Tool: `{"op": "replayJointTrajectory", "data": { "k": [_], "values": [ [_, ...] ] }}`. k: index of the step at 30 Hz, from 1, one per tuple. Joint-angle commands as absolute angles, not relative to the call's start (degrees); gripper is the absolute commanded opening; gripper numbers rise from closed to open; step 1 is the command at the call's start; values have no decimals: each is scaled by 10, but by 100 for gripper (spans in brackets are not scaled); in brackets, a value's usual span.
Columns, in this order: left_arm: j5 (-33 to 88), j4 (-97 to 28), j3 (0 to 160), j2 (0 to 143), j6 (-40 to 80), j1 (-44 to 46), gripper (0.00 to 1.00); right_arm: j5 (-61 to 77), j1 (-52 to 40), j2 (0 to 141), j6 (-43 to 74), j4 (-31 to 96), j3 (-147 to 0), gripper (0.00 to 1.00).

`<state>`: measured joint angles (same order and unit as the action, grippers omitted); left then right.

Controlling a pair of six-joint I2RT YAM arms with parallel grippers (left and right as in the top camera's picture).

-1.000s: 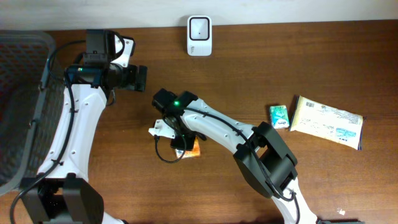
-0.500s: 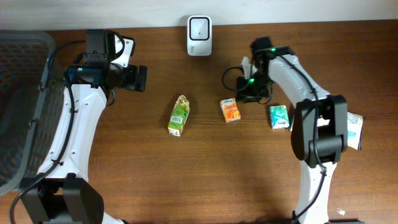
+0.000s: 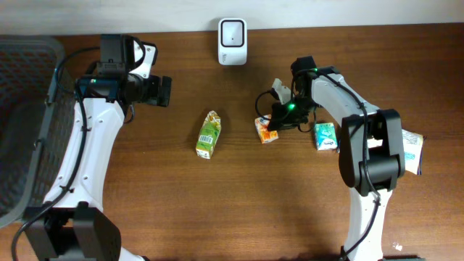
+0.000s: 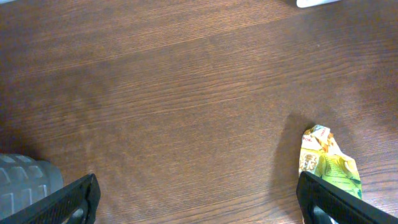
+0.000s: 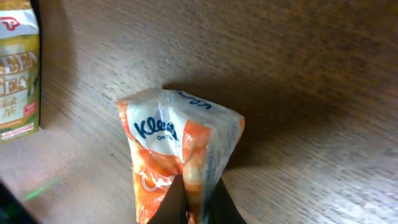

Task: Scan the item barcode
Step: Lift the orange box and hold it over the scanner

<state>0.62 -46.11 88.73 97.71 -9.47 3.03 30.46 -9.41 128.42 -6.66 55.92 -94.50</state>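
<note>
At the far left edge sits a grey basket (image 3: 25, 109), and beside it the left hand (image 3: 164, 90) hovers above the bare wooden surface (image 3: 145, 210) with its jaws spread wide and nothing between them; it seems to have no part in the work for now. Right of it a green tea carton (image 3: 209, 134) lies flat, near the middle. The white scanner (image 3: 232, 32) stands at the back edge, a little further right. Next comes the task's thing, an orange tissue pack (image 5: 180, 134), resting on the surface between the carton and a teal pack (image 3: 325, 135). The right hand (image 3: 277, 120) is clenched on the near edge of its wrapper, the fingers pinching a thin fold of plastic. A white packet (image 3: 413, 148) lies beyond, partly hidden by the arm. The step in hand looks like the pick-up, with the grasp made and the lift not yet begun. The next move calls for raising the pack and carrying it back to the scanner, barcode side toward the window; which face carries the barcode cannot be told.
</note>
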Motion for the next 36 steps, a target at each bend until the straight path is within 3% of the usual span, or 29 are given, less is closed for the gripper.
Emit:
{"op": "replayJointTrajectory", "data": {
  "k": [1,6,9,18,20,23,26,28,32,36],
  "values": [
    [7,-462,893,967,-104,29,99,379,-94,1266,-70,598,-979,4],
    [7,-462,893,967,-104,29,99,615,-49,1229,-71,684,-1139,4],
    [7,-462,893,967,-104,29,99,735,8,1229,-172,746,-1145,4],
    [7,-462,893,967,-104,29,99,765,60,1229,-281,825,-1145,4],
    [7,-462,893,967,-104,29,99,700,52,1229,-269,823,-1146,4],
    [7,-462,893,967,-104,29,99,519,-3,1229,-145,790,-1203,4],
    [7,-462,893,967,-104,29,99,207,-117,1229,-21,736,-1339,4],
    [7,-462,893,967,-104,29,99,-107,-213,1234,-12,649,-1358,4],
    [7,-462,893,967,-104,29,99,-376,-293,1340,-235,368,-1358,4],
    [7,-462,893,967,-104,29,99,-387,-281,1442,-413,193,-1358,4]
  ]
}}
